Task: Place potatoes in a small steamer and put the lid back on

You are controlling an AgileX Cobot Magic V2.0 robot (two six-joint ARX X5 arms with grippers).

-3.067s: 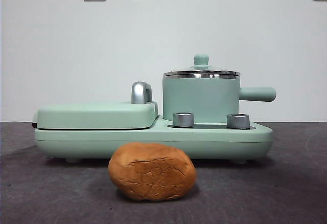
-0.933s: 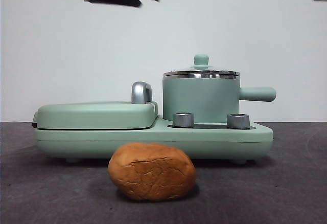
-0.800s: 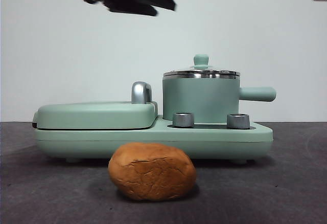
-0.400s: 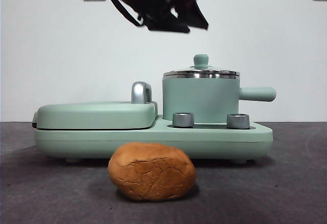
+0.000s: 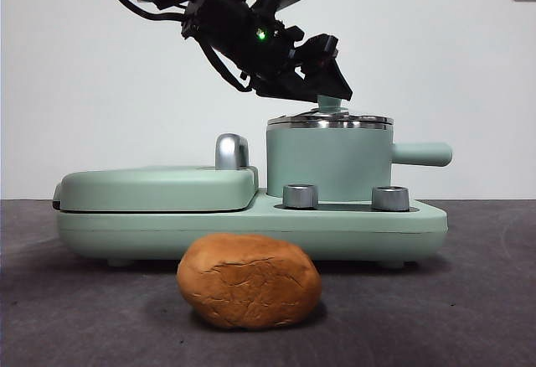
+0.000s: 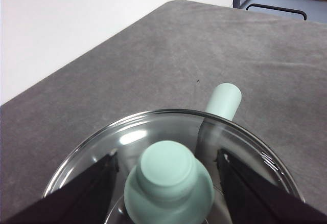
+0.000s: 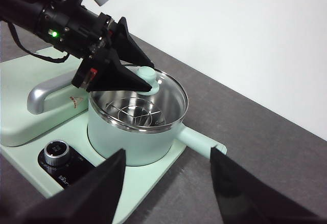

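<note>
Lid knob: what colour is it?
Mint green, matching the small steamer. The lid knob shows best in the left wrist view.

The arm is matte black all over, built of blocky, angular housings. A small green light glows on its wrist section, and a pale grey-white box sits on top near it. Thin black cables loop loose along its underside. The left pincer (image 5: 329,90) ends in two flat, wedge-shaped black fingers (image 7: 118,75), with a small red mark near their base. The right pincer (image 7: 166,183) shows two broad, plain black blades.
</note>
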